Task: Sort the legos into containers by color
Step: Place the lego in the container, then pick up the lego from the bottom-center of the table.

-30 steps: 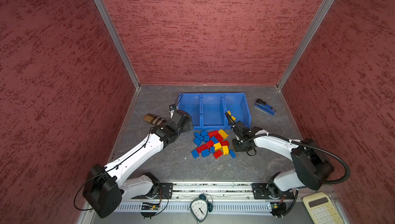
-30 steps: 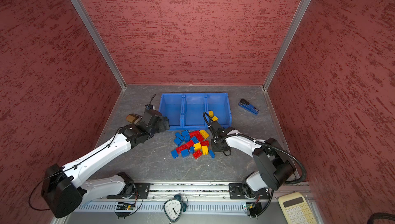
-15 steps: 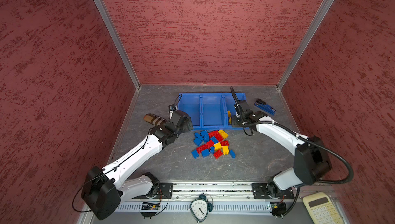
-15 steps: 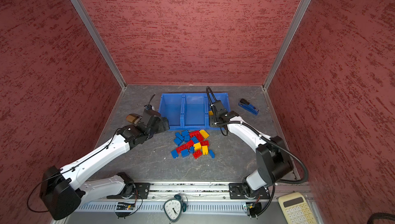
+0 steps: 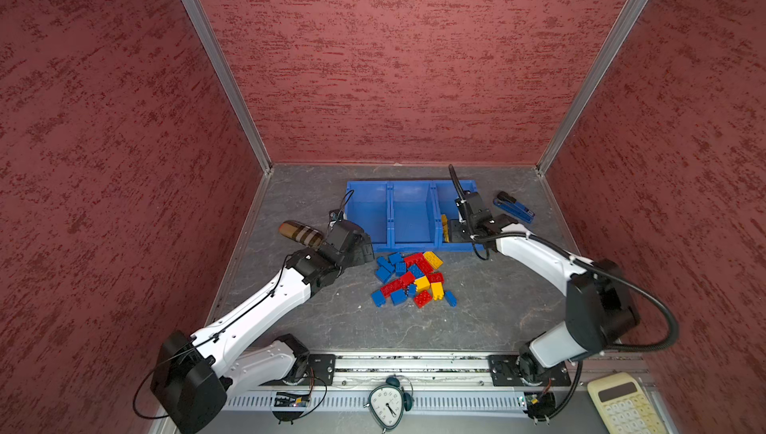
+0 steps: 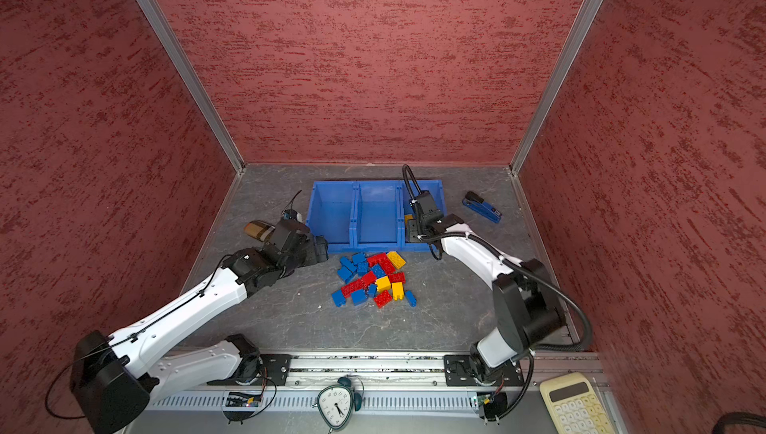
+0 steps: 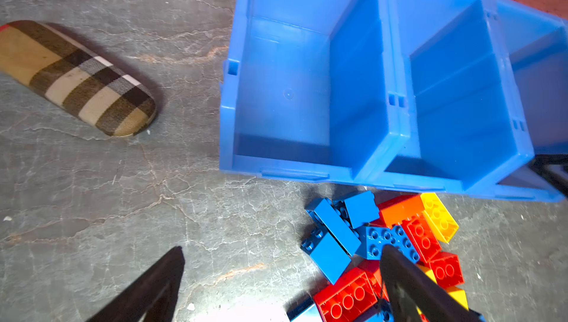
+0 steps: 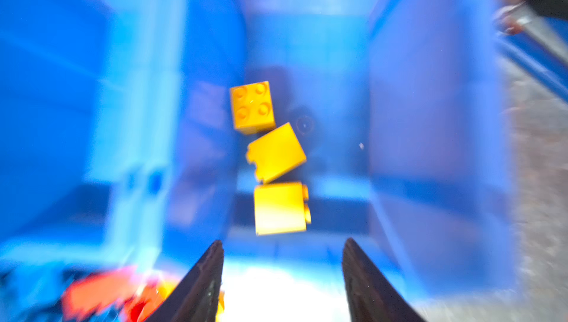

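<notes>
legos (image 5: 410, 278): red, blue, yellow pile just in front of containers (image 5: 389, 212) | three yellow bricks (image 8: 275, 151): inside containers' right-end bin | right gripper (image 8: 282, 241): over that bin, spread, empty | left gripper (image 7: 282, 248): by containers' left front corner, spread wide, empty

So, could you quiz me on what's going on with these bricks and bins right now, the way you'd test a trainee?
1. True or false: the middle bin holds red bricks.
2. What colour are the bricks in the end bin that the right gripper hangs over? A red, B yellow, C blue.
3. How many bricks does the right wrist view show in that bin?
Key: 1 false, no bricks show in it. 2 B. 3 three.
</notes>
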`<action>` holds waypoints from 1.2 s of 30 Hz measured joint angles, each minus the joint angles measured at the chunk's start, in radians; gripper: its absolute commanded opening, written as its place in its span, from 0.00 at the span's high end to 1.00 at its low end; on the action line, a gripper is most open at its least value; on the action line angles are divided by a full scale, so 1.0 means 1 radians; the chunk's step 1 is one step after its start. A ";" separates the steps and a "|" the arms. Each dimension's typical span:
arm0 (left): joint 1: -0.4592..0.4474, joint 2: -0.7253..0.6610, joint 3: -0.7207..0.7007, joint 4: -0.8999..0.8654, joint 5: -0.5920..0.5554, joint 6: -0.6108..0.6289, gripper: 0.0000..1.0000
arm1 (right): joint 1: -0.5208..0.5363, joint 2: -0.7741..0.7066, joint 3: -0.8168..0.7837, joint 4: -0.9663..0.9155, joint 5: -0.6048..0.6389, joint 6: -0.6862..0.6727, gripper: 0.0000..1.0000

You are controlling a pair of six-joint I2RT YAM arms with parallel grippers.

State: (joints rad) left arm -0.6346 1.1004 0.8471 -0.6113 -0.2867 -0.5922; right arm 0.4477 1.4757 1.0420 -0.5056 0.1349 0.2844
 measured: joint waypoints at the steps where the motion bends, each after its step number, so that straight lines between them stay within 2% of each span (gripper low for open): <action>1: -0.007 0.005 0.000 0.003 0.007 0.010 0.01 | 0.003 -0.054 -0.025 -0.016 -0.026 -0.006 0.29; 6: -0.059 0.051 0.000 0.005 0.057 0.067 0.01 | 0.047 -0.249 -0.149 -0.113 -0.178 0.026 0.26; 11: -0.086 0.091 0.000 -0.002 0.130 0.101 0.01 | 0.181 -0.288 -0.296 -0.173 -0.274 0.105 0.27; 14: -0.092 0.089 -0.002 0.004 0.167 0.113 0.01 | 0.236 -0.280 -0.342 -0.185 -0.264 0.146 0.31; 21: -0.095 0.058 -0.078 0.039 0.173 0.093 0.01 | 0.298 -0.174 -0.351 -0.172 -0.219 0.182 0.56; 29: -0.095 0.055 -0.103 0.082 0.165 0.066 0.01 | 0.311 -0.123 -0.352 -0.137 -0.171 0.187 0.74; 36: -0.095 0.014 -0.117 0.099 0.131 0.064 0.01 | 0.313 -0.160 -0.353 -0.140 -0.118 0.171 0.80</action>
State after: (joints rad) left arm -0.7296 1.1149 0.7300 -0.5121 -0.1558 -0.5278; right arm 0.7605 1.3155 0.6891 -0.6456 0.0166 0.4553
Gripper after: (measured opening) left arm 0.994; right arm 0.209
